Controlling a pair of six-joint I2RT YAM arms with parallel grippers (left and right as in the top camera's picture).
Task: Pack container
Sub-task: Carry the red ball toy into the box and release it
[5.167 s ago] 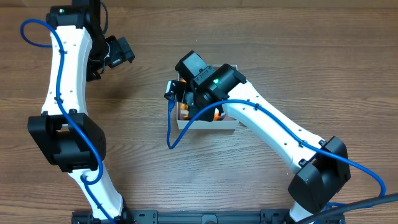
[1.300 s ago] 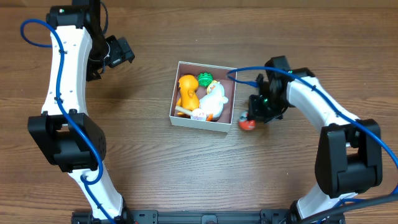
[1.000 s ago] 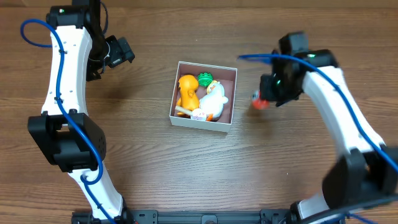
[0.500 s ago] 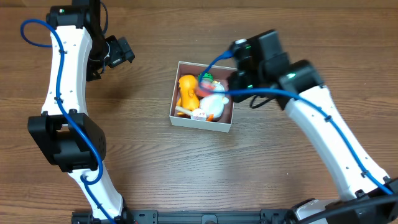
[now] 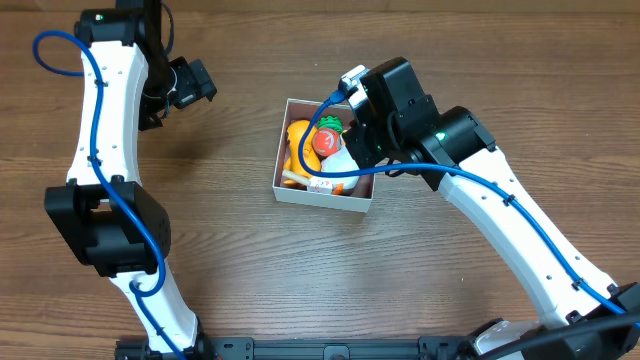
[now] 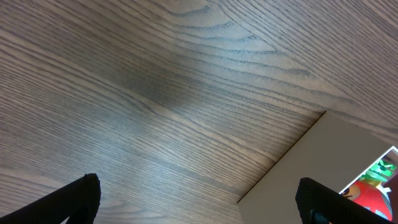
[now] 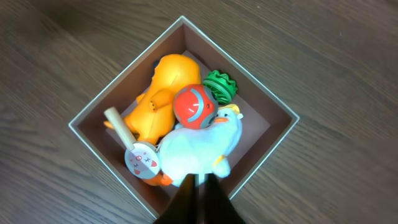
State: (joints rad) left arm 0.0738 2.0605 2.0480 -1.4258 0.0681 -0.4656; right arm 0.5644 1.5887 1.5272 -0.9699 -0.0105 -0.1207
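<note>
- The container (image 5: 324,198) is placed flat near the middle of the wooden surface (image 5: 230,270).
- Inside it an orange toy (image 7: 158,93), a green toy (image 7: 219,84) and a white duck (image 7: 199,146) are packed closely together. A red ball (image 7: 194,107) is seen on top of them.
- The right claw (image 7: 198,182) is positioned above the right side of the container. Its fingers are pressed together and nothing is gripped.
- The left claw (image 6: 199,200) is seen wide open and empty at the far left, well apart from the container.
</note>
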